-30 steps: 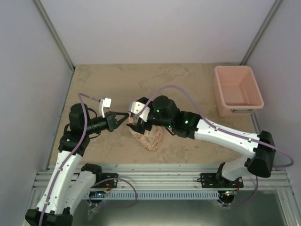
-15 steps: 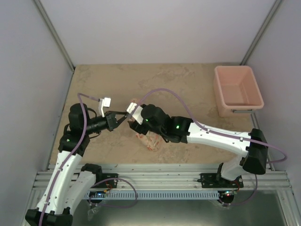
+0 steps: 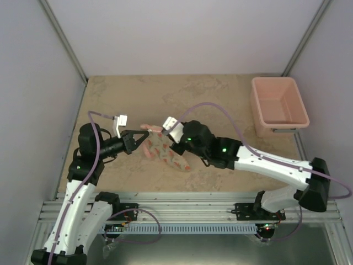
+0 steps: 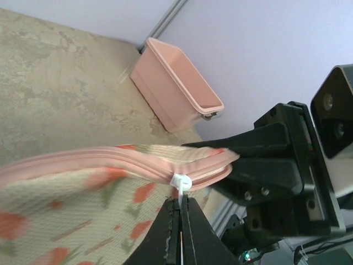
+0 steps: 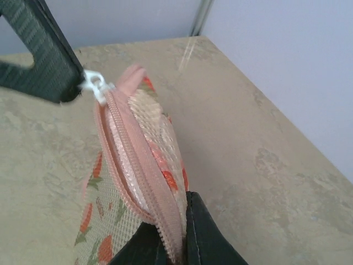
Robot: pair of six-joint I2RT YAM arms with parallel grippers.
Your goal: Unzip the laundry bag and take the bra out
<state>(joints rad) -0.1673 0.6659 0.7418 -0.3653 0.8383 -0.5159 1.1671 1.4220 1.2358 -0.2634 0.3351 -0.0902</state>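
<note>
"Top external view: what is held?"

"The laundry bag (image 3: 165,152), soft and flowery with pink zip trim, is stretched mid-table between two bent-in arms."

"How is it gripped?"

"Its white zip pull (image 4: 180,182) is pinched by the left gripper (image 4: 179,221). Its zip edge is squeezed by the right gripper (image 5: 171,237). Sandy table (image 3: 220,99) is seen all round, and the pink tub (image 3: 278,105) is well apart."

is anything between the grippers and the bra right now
Yes, the laundry bag itself. Its zip looks open between the pull and the right gripper, and no bra shows. The left gripper pinches the white zip pull; the right gripper clamps the bag's zip edge.
</note>
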